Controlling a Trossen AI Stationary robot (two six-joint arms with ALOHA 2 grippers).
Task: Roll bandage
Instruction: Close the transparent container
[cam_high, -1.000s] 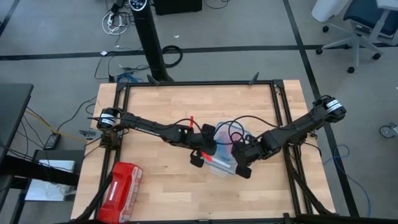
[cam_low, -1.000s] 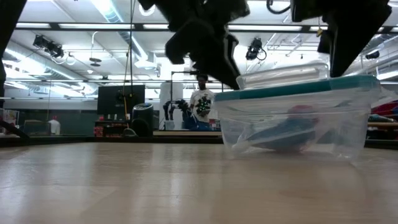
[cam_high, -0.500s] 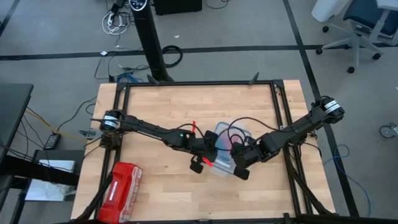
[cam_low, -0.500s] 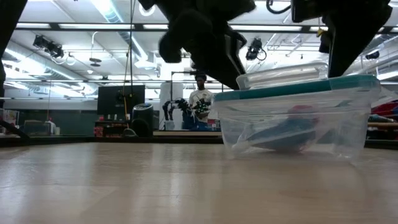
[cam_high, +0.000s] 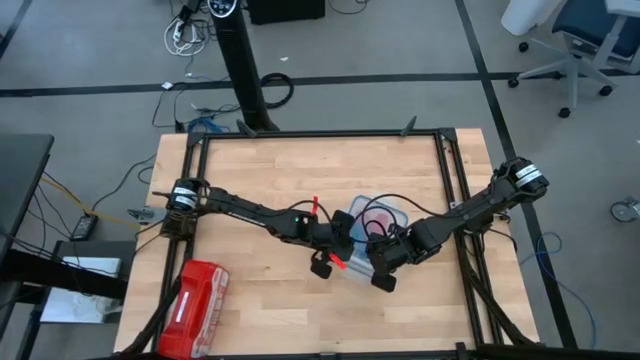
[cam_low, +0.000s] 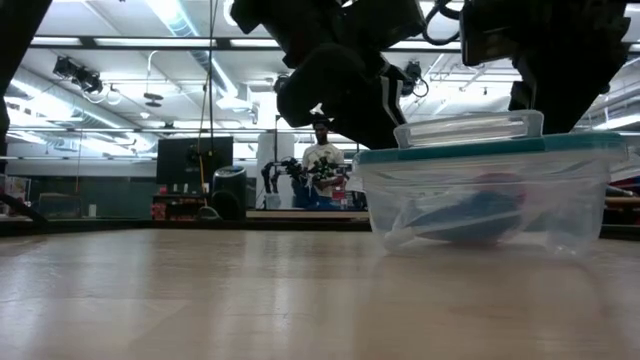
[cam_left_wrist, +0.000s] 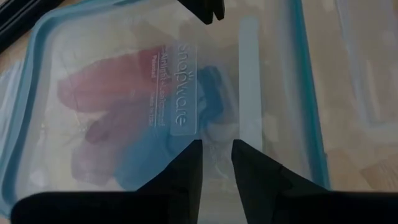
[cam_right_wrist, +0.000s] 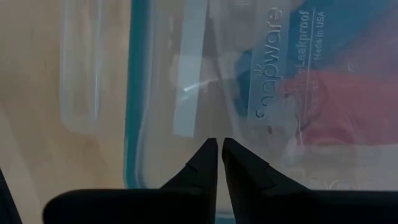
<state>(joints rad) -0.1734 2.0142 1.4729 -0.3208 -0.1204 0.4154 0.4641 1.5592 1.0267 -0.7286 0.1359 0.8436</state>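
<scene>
Wooden tabletop (cam_high: 250, 180) carries a lidded box (cam_low: 490, 190) holding the bandage (cam_low: 465, 215); left gripper (cam_left_wrist: 216, 163) slightly parted, right gripper (cam_right_wrist: 220, 155) nearly closed, both empty; lid removal is needed next.

The lid (cam_left_wrist: 155, 93) covers the box (cam_low: 480, 200) fully, shutting off the bandage (cam_left_wrist: 146, 155) and red rolls (cam_left_wrist: 99, 93) inside. Both arms crowd over the box from either side. Bare table (cam_high: 250, 180) lies open behind and left; a red hard case sits at the near left corner.
</scene>
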